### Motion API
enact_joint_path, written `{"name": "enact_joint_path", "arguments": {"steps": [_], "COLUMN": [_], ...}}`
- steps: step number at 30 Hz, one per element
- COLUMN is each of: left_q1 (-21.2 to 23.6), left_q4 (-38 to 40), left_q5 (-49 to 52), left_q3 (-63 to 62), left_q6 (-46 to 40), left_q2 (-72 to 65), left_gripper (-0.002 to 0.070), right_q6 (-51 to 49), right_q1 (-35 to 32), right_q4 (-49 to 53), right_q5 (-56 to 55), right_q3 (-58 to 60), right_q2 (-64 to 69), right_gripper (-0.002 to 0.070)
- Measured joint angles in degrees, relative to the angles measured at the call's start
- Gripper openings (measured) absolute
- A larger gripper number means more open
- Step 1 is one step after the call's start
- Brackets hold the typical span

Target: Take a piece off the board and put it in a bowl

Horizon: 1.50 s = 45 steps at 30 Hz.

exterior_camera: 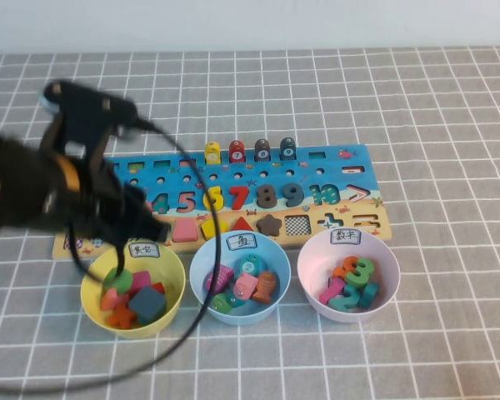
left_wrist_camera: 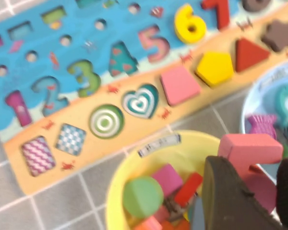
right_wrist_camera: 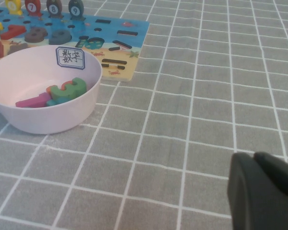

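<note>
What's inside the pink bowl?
Green 3, orange, magenta and teal numbers; any beneath are hidden. Left end effector holds a pink piece by the yellow bowl; right end effector hangs over bare table.

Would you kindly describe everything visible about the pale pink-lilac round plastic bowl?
The pale pink-lilac round plastic bowl stands upright on the grey checked mat, by the wooden puzzle board's right end. A white handwritten label sits on its far rim. Inside lie wooden numerals, a green 3 among them. The left gripper, holding the coral-pink wooden numeral 5, hovers at the yellow bowl; the right gripper hangs over mat. Neither touches it.
</note>
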<state>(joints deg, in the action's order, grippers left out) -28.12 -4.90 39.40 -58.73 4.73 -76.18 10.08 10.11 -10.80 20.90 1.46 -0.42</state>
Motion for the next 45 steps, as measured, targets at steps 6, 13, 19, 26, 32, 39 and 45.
{"name": "enact_joint_path", "arguments": {"steps": [6, 13, 19, 26, 32, 39, 45], "left_q1": [0.0, -2.5, -10.4, -16.7, -18.5, -18.9, -20.4], "left_q4": [10.1, 29.1, 35.7, 36.2, 27.8, 17.4, 13.3], "left_q5": [-7.7, -10.4, -12.4, -10.7, -3.3, 8.4, 17.6], "left_q3": [10.4, 13.1, 11.5, 1.8, -9.2, -21.7, -31.7], "left_q6": [-10.3, -32.4, -39.3, -37.2, -26.5, -9.2, -2.7], "left_q2": [3.4, 3.7, 0.5, -9.5, -18.1, -25.8, -32.2], "left_gripper": [0.0183, 0.0181, 0.0181, 0.0181, 0.0181, 0.0181, 0.0181], "right_q6": [0.0, 0.0, 0.0, 0.0, 0.0, 0.0, 0.0], "right_q1": [0.0, 0.0, 0.0, 0.0, 0.0, 0.0, 0.0], "right_q4": [-0.1, -0.1, -0.1, -0.1, -0.1, -0.2, -0.2], "right_q5": [0.0, 0.0, 0.0, 0.0, 0.0, 0.0, 0.0], "right_q3": [0.0, 0.0, 0.0, 0.0, 0.0, 0.0, 0.0], "right_q2": [0.0, 0.0, 0.0, 0.0, 0.0, 0.0, 0.0], "right_gripper": [-0.0019, -0.0019, -0.0019, -0.0019, -0.0019, -0.0019, -0.0019]}}
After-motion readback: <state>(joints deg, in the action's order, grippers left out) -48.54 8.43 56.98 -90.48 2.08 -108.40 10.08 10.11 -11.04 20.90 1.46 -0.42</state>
